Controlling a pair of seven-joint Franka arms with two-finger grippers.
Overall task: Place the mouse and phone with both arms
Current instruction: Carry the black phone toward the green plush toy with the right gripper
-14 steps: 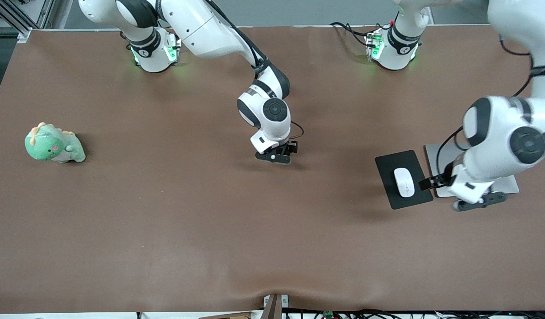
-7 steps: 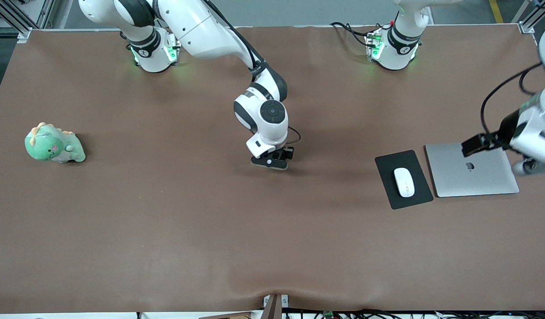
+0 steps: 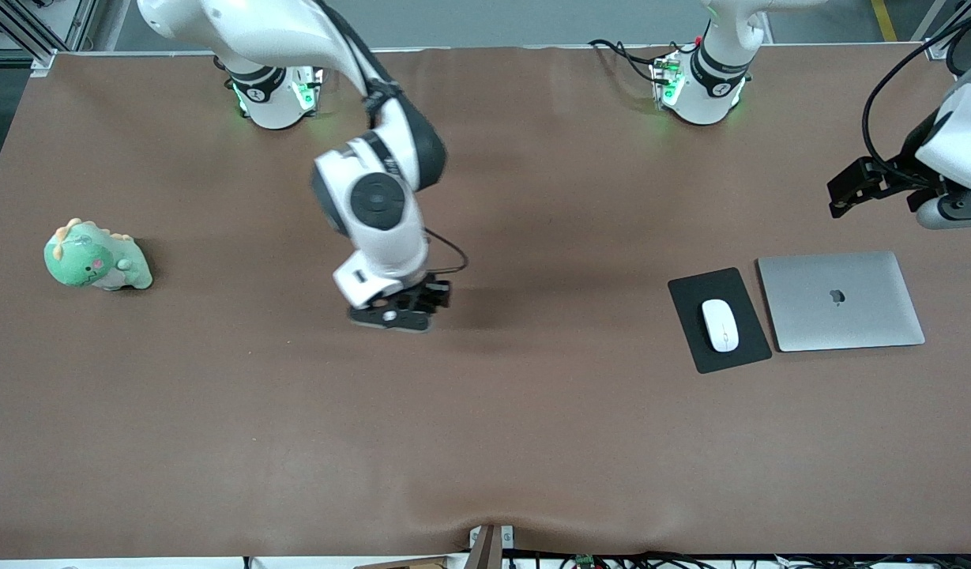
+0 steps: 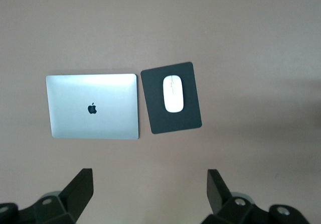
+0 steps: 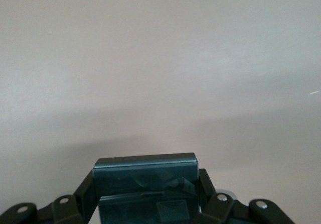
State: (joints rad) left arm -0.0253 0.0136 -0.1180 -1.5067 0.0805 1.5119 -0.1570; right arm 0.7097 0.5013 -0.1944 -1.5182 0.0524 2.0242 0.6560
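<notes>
Apple logo on silver laptop (image 4: pixel 93 113) – beside mouse (image 4: pixel 173 94) on pad (image 4: pixel 170 97).

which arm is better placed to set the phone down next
The right arm. Its hand is already shut on the phone above bare table. The left hand is open and empty, raised above the laptop; the mouse already lies on its pad.

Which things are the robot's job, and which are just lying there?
Job: mouse on the pad; phone held in the right tool; left tool, open, above the table.
Lying about: laptop, green toy.
</notes>
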